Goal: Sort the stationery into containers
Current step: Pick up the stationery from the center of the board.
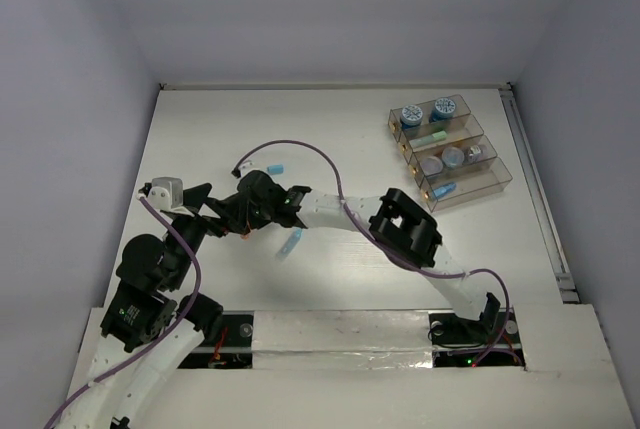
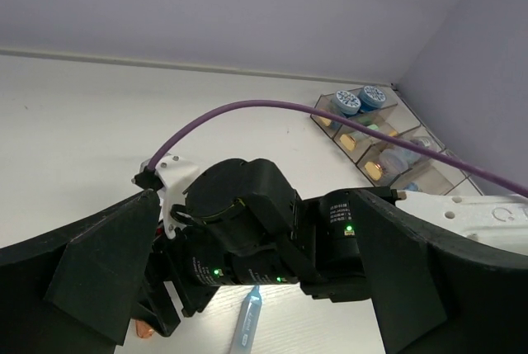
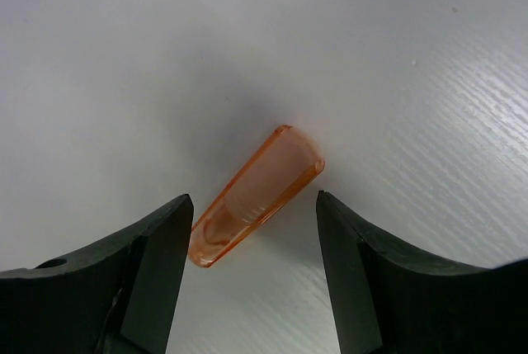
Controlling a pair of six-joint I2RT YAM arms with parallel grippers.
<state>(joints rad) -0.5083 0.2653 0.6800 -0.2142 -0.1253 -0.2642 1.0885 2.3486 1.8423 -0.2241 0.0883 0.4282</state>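
Note:
An orange stick lies on the white table between the fingers of my right gripper, which is open and low over it, touching nothing. From above, the right gripper is at the table's left middle. My left gripper is open and empty just left of it; its fingers frame the right arm's wrist. A light-blue stick lies just right of the grippers and shows in the left wrist view. Another light-blue stick lies farther back. The containers stand at the back right.
The bins hold two blue rolls, a green stick, small jars and a light-blue stick. A purple cable arcs over the table's middle. Walls close in the table on the left, back and right.

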